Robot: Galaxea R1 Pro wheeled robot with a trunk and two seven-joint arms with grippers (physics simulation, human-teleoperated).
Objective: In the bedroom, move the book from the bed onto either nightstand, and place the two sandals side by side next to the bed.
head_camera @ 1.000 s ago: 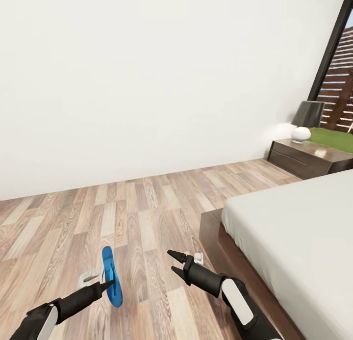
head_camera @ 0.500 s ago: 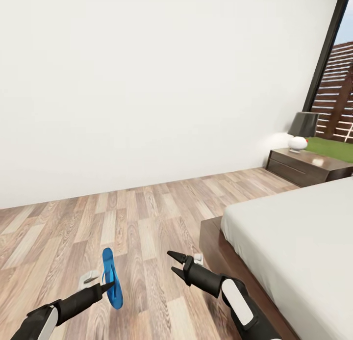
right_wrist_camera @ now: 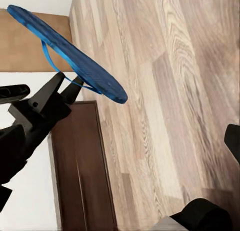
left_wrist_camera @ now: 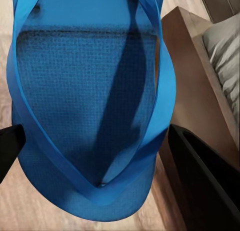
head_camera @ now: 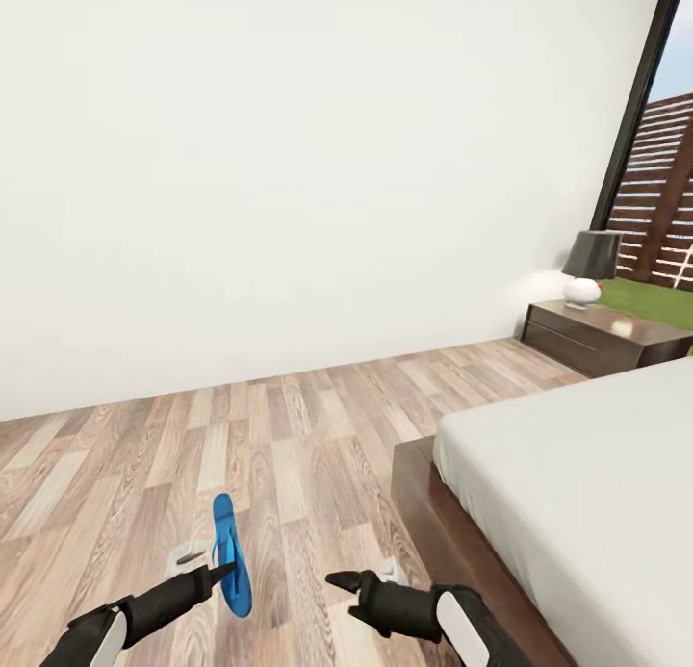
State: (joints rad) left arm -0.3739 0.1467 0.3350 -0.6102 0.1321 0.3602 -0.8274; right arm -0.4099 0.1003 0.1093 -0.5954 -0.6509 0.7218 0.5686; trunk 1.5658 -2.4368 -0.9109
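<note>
Left gripper (head_camera: 223, 573) is clamped on one bright blue flip-flop sandal (head_camera: 231, 554), carrying it beside the low grey-mattressed bed (head_camera: 577, 474); right gripper (head_camera: 337, 582) spread empty. Next: lower it flat onto the wood-plank floor (head_camera: 289, 446).

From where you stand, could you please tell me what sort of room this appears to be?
Most likely a bedroom: a large low bed with a pale grey mattress on a dark wooden frame, a low dark wooden cabinet carrying a lamp beside it, and a wood-plank floor under white walls.

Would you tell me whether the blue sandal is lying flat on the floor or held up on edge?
Held up on edge: the sandal stands edgewise above the floor, gripped by the left claw.
</note>
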